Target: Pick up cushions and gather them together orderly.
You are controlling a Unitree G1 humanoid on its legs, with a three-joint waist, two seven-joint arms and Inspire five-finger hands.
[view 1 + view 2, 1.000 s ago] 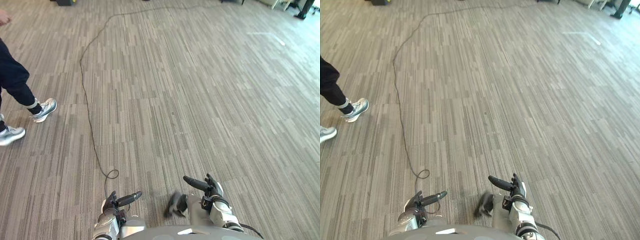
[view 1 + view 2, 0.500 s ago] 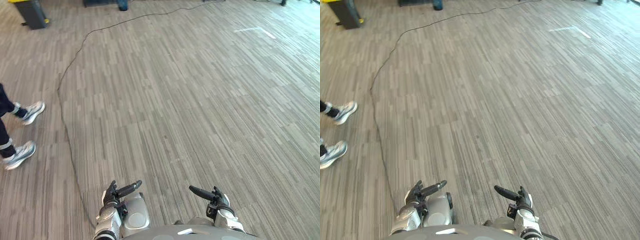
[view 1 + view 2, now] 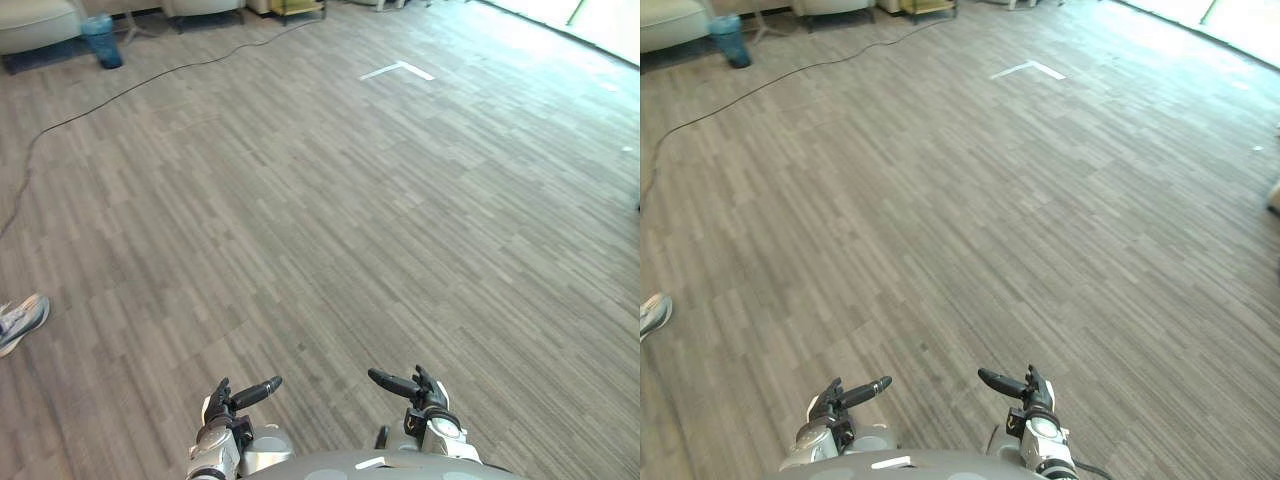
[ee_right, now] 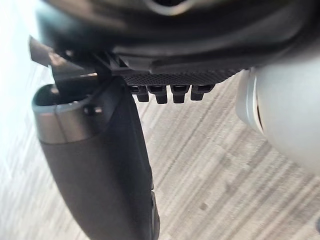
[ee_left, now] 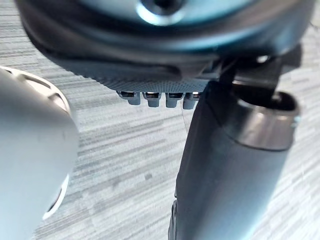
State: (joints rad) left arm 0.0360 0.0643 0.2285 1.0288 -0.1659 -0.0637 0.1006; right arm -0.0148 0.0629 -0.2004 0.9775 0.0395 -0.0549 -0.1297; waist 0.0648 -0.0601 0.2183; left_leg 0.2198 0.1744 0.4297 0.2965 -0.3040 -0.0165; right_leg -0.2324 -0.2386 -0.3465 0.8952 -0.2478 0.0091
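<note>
At the bottom of the eye views, low over the floor (image 3: 330, 200), my left hand (image 3: 228, 405) and my right hand (image 3: 420, 390) hang side by side, well apart. Each has its thumb pointing inward towards the other. The fingers of both are relaxed and uncurled, and nothing is between them. The wrist views show grey planks past each thumb. A person's shoe (image 3: 20, 322) rests at the left edge. Far ahead on my left a blue bin (image 3: 103, 40) stands near pale seats (image 3: 35, 22). A white corner mark (image 3: 398, 70) lies on the planks further right. Where the cushions are, I cannot tell.
</note>
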